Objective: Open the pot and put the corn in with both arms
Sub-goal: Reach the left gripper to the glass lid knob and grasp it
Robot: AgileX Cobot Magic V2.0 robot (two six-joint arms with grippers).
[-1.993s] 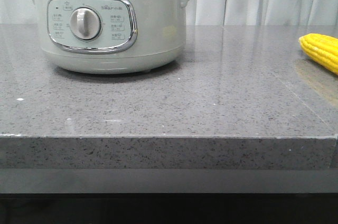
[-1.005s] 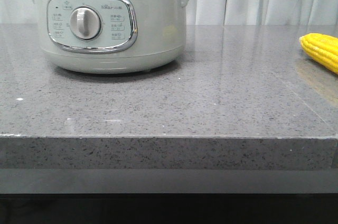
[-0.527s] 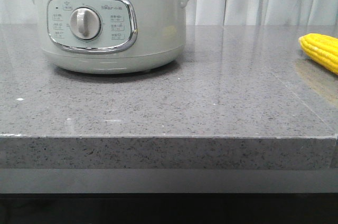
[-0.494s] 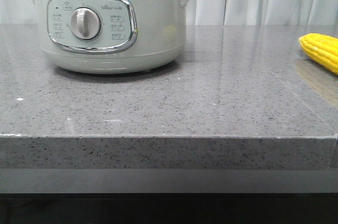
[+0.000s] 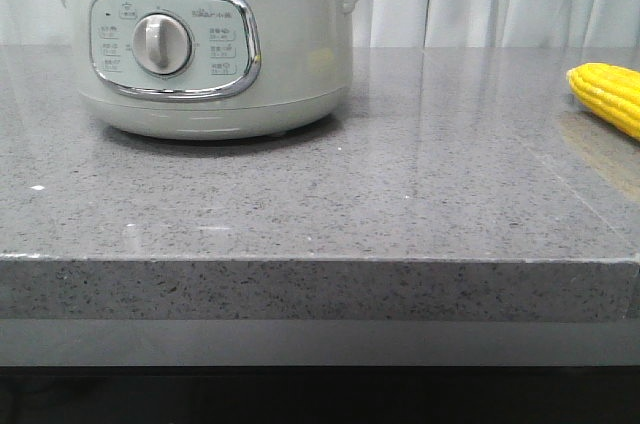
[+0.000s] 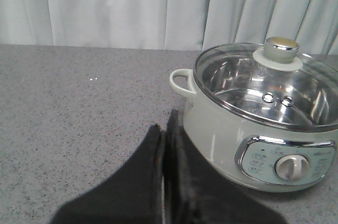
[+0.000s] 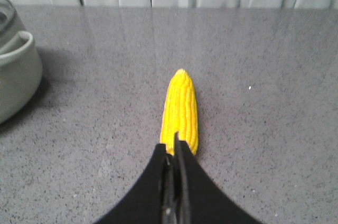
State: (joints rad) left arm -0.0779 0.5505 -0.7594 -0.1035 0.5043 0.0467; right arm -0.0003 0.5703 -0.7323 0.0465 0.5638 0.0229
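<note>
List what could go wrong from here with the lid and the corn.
1. The glass lid still covers the pale mint-white round cooker pot; its small metal knob may slip from the left gripper if grasped.
2. The bright yellow corn cob lies loose on the grey stone countertop; the shut right gripper could nudge it rolling.

Corn (image 5: pixel 612 96) cut by frame edge; pot (image 5: pixel 200 44) lid perhaps out of view.

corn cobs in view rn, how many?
1. The corn lies on the countertop at the robot's right, apart from the pot. The lidded pot looks empty; none seems hidden.
</note>
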